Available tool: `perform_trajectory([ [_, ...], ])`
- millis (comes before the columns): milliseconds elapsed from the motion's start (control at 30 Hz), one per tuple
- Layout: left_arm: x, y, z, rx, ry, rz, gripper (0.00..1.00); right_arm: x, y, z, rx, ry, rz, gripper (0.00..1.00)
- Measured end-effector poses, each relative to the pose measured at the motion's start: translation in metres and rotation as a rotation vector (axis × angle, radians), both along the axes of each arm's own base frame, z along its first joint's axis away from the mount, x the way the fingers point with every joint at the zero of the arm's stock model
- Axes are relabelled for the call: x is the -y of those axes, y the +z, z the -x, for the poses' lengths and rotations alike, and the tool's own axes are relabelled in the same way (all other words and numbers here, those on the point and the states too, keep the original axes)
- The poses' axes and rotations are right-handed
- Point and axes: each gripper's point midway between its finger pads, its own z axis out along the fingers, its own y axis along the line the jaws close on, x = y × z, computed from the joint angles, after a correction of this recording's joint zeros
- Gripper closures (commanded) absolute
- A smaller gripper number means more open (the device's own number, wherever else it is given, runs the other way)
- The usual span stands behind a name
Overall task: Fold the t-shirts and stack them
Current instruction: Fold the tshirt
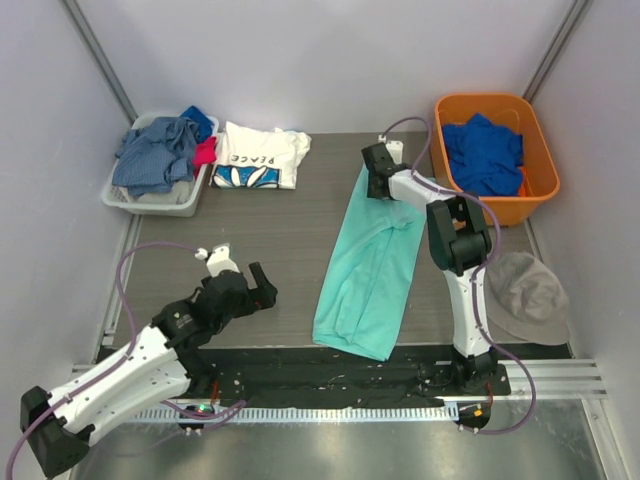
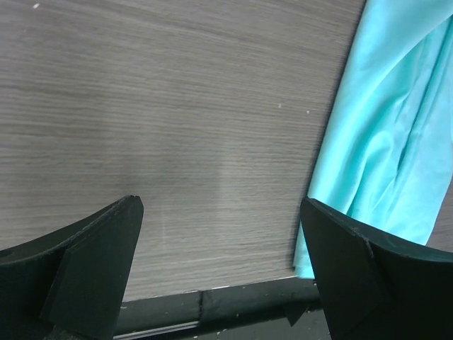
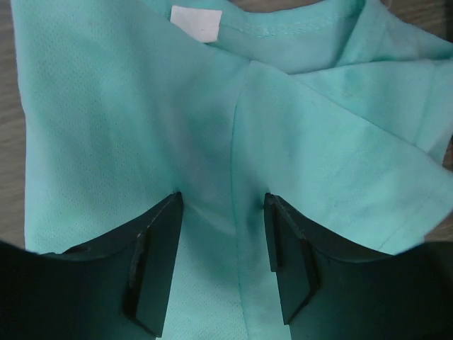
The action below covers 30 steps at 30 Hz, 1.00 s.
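Observation:
The mint-teal t-shirt lies as a long folded strip down the middle of the table, collar end far. My right gripper is at that far end. In the right wrist view it is open, both fingertips pressing into the teal cloth on either side of a seam, below the white neck label. The white "PEACE" t-shirt lies folded at the far left. My left gripper hovers wide open and empty over bare table, left of the teal shirt's near corner.
A grey basket of grey-blue clothes stands at the far left. An orange basket at the far right holds a royal blue garment. A grey hat lies at the right edge. A black strip runs along the near edge.

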Motion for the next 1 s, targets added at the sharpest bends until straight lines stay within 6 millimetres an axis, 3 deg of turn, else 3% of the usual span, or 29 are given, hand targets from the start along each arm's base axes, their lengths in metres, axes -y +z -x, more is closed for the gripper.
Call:
perform_trajectory([
  [233,-0.011,-0.013,0.010,-0.043,0.032,-0.020,0.00,-0.013,-0.003,-0.020,0.013,0.052,0.006,0.41],
  [400,-0.015,-0.017,0.011,-0.058,0.042,-0.043,0.00,-0.035,-0.005,-0.033,0.009,0.184,-0.050,0.40],
  [800,-0.024,-0.018,0.014,-0.056,0.058,-0.064,0.00,-0.081,-0.004,-0.064,0.013,0.468,-0.097,0.37],
  [1000,-0.025,-0.017,0.014,-0.052,0.062,-0.060,0.00,-0.091,-0.003,-0.067,0.006,0.548,-0.105,0.35],
])
